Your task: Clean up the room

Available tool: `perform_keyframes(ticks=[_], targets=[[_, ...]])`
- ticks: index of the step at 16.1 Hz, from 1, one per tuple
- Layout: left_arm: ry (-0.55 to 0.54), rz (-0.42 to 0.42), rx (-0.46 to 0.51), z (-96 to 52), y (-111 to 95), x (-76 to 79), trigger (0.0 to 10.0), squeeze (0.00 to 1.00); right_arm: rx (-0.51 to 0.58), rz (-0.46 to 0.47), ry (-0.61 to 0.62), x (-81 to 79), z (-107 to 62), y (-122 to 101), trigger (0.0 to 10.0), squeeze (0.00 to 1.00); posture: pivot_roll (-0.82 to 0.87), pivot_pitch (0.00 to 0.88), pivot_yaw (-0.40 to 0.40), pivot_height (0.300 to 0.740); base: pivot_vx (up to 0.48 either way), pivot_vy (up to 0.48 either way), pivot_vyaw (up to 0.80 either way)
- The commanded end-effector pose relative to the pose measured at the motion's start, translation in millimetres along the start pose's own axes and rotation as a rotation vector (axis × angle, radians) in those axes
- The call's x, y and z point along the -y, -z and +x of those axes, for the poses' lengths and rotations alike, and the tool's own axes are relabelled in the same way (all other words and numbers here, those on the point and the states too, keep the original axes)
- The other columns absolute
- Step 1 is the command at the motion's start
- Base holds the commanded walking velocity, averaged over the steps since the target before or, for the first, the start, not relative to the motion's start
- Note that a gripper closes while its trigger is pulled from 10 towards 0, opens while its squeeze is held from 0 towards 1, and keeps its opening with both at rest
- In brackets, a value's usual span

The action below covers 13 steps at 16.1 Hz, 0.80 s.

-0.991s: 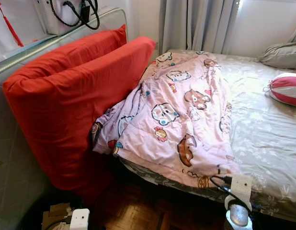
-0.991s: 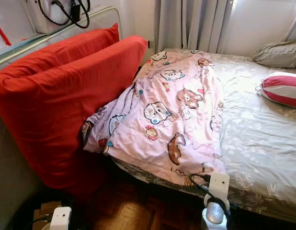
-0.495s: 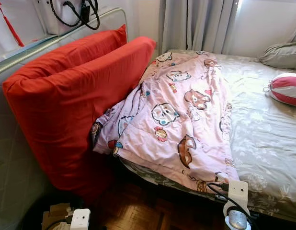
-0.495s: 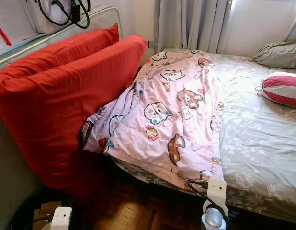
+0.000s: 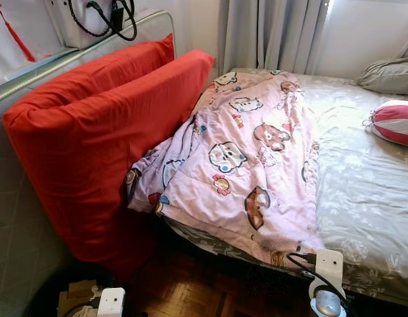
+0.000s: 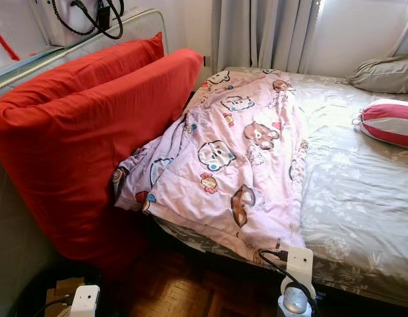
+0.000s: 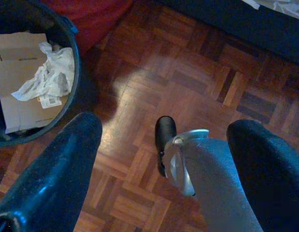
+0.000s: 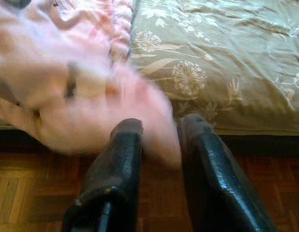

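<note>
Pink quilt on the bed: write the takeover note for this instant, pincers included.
Right pincer: open at the lower corner of the pink cartoon quilt at the bed's near edge.
Left pincer: open, idle, low over the parquet floor beside a black bin of cardboard and paper.
Quilt lies bunched across the grey floral sheet, partly hanging off against the red cushion.
Done: corner reached.
Left: spread or fold the quilt.
</note>
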<state>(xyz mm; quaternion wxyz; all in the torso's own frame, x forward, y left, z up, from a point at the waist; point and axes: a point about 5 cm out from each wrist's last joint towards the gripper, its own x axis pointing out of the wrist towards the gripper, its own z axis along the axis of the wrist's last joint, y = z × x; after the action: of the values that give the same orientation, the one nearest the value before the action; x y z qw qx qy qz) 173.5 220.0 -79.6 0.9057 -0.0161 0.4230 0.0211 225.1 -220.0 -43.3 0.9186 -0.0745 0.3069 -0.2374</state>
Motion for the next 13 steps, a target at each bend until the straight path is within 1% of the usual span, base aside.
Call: perform_keyframes(ticks=[1,13], targets=[[-0.002,0.020,-0.018,-1.1,2.6,-3.4,10.0,0.00,-0.007,-0.011,0.007,2.0,-0.3,2.2,10.0,1.00,0.09,0.017,0.011,0.740,0.000,0.000,0.00],[-0.001,0.020,-0.017,-1.1,2.5,-3.3,10.0,0.00,-0.008,-0.010,0.005,1.8,-0.3,2.3,10.0,1.00,0.09,0.017,0.011,0.740,0.000,0.000,0.00]])
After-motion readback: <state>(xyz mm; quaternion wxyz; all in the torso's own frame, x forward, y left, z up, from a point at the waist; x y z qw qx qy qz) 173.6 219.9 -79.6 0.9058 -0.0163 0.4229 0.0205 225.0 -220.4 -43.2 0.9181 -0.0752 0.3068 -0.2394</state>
